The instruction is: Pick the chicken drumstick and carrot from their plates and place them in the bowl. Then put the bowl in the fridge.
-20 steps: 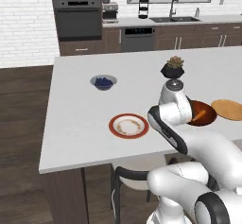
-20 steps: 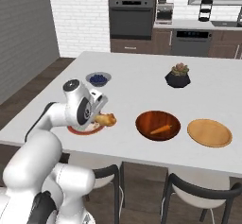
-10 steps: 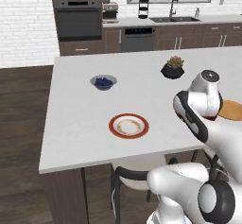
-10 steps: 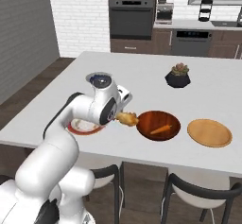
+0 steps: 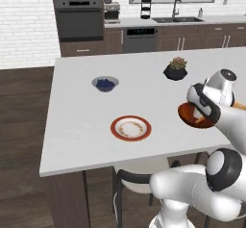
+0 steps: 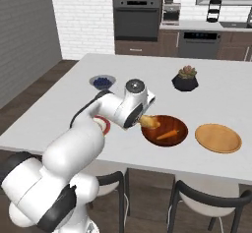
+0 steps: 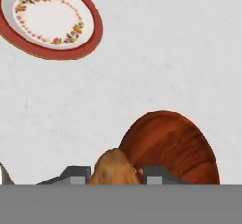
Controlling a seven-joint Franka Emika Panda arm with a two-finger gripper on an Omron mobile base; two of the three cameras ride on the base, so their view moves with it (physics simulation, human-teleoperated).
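At the bowl's left rim, your gripper (image 7: 115,175) is clamped on the chicken drumstick (image 6: 149,122), which hangs over the edge of the dark bowl (image 6: 179,125). In the hand view the drumstick's lower end is cut off, and only the finger tops (image 7: 75,173) show. The carrot (image 6: 168,134) lies inside the bowl. From the left base camera your arm hides most of the bowl. The red-rimmed plate (image 7: 90,15) sits bare, well apart; the tan wooden plate (image 6: 218,137) lies beside the bowl.
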